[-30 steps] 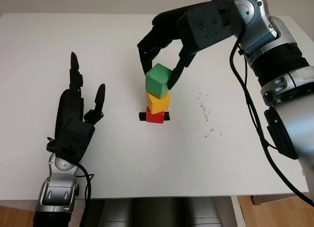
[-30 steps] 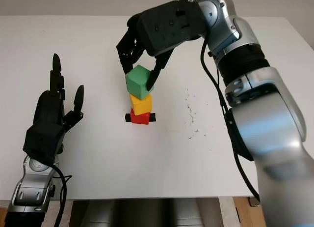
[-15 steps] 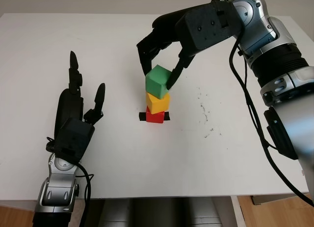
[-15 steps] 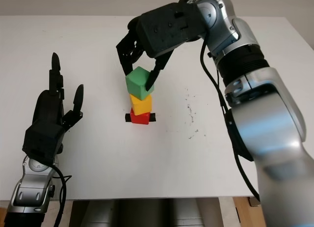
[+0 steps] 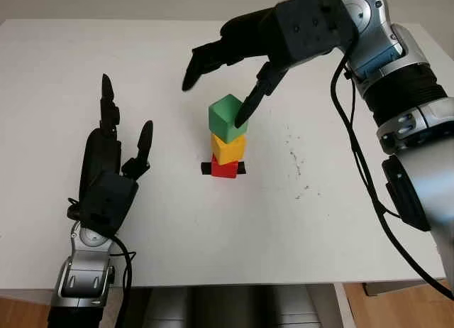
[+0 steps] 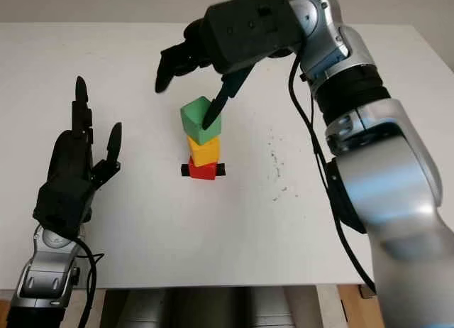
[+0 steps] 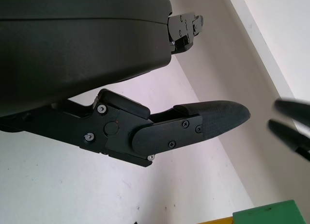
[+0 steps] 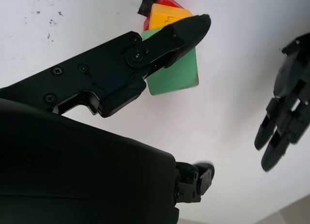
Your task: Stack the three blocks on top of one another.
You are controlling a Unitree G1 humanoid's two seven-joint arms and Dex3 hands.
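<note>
I see right hand open, holding nothing, straddling green block from 12 o'clock; stack complete, so I'd retreat straight up. Left hand open, parked at 9 o'clock.

Head stereo pair down onto the table; right wrist camera close on the block stack, left one catching only its corner.
</note>
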